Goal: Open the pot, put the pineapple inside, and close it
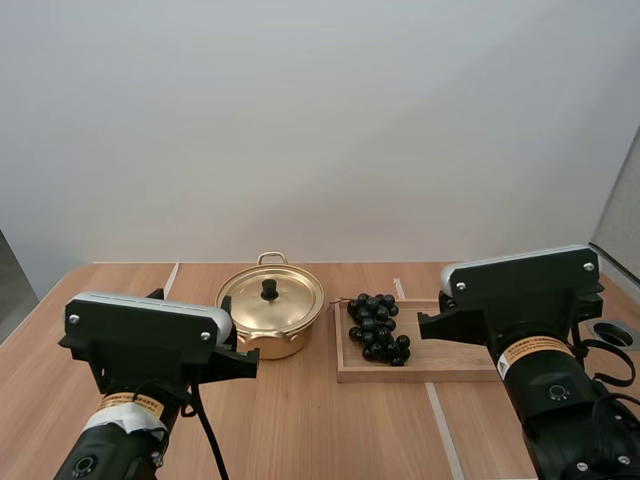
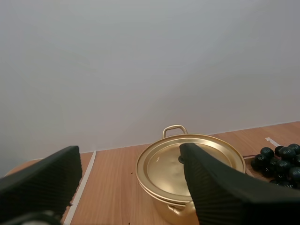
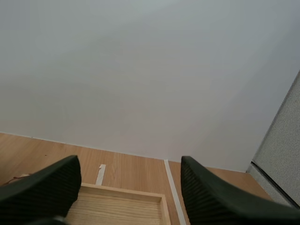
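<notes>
A gold pot point(image 1: 270, 312) stands on the table with its lid on, a black knob point(image 1: 269, 289) at the lid's middle. To its right a bunch of dark grapes point(image 1: 377, 327) lies on a wooden tray point(image 1: 450, 360). No pineapple is in sight. My left arm point(image 1: 150, 340) is in front of the pot and to its left. The left gripper point(image 2: 129, 159) is open and empty, aimed at the lidded pot point(image 2: 164, 164), with the grapes point(image 2: 281, 159) beside it. My right arm point(image 1: 520, 290) is over the tray's right end. The right gripper point(image 3: 129, 161) is open and empty above the tray point(image 3: 122, 206).
The wooden table point(image 1: 300, 420) carries white tape lines point(image 1: 440, 420). A plain wall stands behind it, and a grey partition point(image 1: 620, 210) is at the far right. A round black opening point(image 1: 612, 333) sits by the table's right edge.
</notes>
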### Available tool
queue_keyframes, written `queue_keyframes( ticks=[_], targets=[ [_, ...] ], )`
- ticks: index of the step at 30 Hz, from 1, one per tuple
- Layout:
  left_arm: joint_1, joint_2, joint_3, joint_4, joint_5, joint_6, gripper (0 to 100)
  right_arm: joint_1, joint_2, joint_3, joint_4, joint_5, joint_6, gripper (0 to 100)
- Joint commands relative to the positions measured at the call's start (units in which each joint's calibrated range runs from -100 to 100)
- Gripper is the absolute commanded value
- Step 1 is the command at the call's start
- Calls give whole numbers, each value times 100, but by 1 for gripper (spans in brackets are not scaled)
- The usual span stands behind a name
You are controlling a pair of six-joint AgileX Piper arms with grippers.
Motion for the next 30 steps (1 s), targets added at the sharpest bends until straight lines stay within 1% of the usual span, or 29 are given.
queue_keyframes(
  ticks=[1, 5, 10, 12, 15, 18, 20, 23, 27, 29, 30],
  targets=[
    [-30, -24, 0, 7, -10, -56, 100, -18, -45, 16, 71, -96, 41, 100],
    [-30, -24, 0, 7, -10, -56, 100, -18, -45, 16, 185, -96, 425, 100],
    [-30, -24, 0, 7, -10, -56, 100, -18, -45, 16, 91, 75, 464, 100],
    [-30, -24, 0, 7, -10, -56, 100, 19, -45, 16, 91, 409, 464, 100],
    [-30, -24, 0, 7, -10, -56, 100, 178, -148, 16, 91, 1115, 464, 100],
    [-30, -146, 0, 7, 38, -56, 100, 476, -461, 16, 91, 1658, 464, 100],
    [-30, -319, 0, 7, 207, -56, 100, 627, -669, 16, 91, 1891, 464, 100],
    [-30, -388, 0, 32, 612, -56, 100, 795, -987, 16, 257, 2498, 496, 100],
    [-30, -388, 0, 32, 1020, -29, 100, 827, -1077, 16, 624, 3399, 496, 100],
    [-30, -388, 0, 32, 1234, -29, 100, 827, -1077, 16, 652, 3527, 496, 100],
    [-30, -388, 0, 45, 1756, -29, 100, 827, -1077, 16, 652, 3534, 496, 100]
  ],
)
